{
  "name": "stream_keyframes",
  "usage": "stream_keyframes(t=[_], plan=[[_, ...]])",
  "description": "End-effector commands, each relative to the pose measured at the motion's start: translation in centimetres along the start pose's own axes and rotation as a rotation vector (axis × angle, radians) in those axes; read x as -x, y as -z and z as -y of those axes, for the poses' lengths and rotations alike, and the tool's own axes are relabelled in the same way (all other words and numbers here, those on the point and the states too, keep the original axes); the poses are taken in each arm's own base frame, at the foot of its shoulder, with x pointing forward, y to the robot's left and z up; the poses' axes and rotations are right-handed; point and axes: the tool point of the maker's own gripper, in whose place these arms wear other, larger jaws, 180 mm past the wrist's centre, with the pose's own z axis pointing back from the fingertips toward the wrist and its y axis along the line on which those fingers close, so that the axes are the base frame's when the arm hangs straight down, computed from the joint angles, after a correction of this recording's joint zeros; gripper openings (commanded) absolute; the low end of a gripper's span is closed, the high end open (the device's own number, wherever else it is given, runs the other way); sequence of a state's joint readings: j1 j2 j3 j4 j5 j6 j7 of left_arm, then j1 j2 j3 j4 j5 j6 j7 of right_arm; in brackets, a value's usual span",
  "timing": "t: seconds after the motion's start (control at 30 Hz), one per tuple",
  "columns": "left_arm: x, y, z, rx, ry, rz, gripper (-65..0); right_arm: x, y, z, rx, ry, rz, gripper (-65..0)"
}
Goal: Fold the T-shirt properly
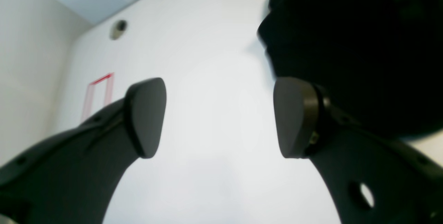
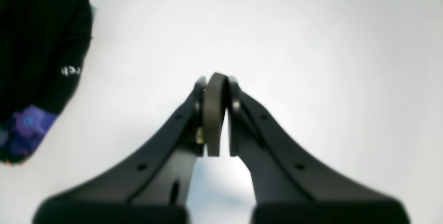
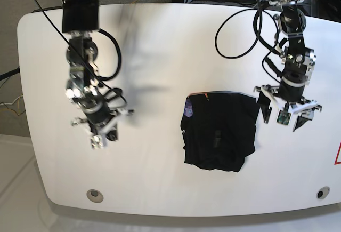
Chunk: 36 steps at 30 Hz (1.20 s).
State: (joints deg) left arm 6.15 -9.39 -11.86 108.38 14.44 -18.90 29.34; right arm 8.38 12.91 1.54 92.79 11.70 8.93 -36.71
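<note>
The T-shirt (image 3: pixel 219 132) lies near the middle of the white bench (image 3: pixel 160 40) as a compact, roughly square black bundle, its lower hem a little rumpled and a bit of purple print and an orange tag showing at its upper left edge. By the look of it the folding is done or nearly so, and neither arm has hold of the cloth. The left gripper (image 3: pixel 286 108) hovers just beside the shirt's edge with its fingers (image 1: pixel 147 116) spread wide and nothing between them; the right gripper (image 3: pixel 102 132) hangs well apart from it, fingers (image 2: pixel 214 113) pressed together on nothing. Any next move would likely be smoothing the rumpled hem or pulling both arms clear. No containers are in view.
</note>
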Motion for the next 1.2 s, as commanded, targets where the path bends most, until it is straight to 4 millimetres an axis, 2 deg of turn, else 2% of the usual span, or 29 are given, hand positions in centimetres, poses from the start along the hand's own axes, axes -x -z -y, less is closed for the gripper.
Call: stream_keyframes(t=[0.0, 0.23, 0.47, 0.7, 0.87, 1.17], plan=[[-0.9, -1.0, -1.8, -0.059, 0.014, 0.033, -20.6, -1.9, -2.2, 2.4, 0.06, -0.024, 0.057, -62.6], [1.8, -2.3, -4.9, -0.133, 0.003, -0.028, -20.6, 0.3, -6.8, 5.6, 0.152, -0.035, 0.01, -62.6], [4.9, -4.0, -8.3, -0.181, -0.004, -0.107, -20.6, 3.9, -10.7, 8.6, 0.244, -0.029, -0.058, -62.6], [8.0, -6.8, -12.6, -0.276, -0.016, -0.19, -20.6, 7.8, -14.6, 13.0, 0.356, -0.015, -0.148, -62.6], [10.0, -8.7, -15.2, -0.352, 0.015, -0.271, -20.6, 9.5, -17.9, 16.3, 0.446, -0.013, -0.192, -62.6], [13.4, -12.4, -18.2, -0.446, 0.016, -0.392, -20.6, 11.2, -24.4, 21.7, 0.626, -0.002, -0.246, -62.6]])
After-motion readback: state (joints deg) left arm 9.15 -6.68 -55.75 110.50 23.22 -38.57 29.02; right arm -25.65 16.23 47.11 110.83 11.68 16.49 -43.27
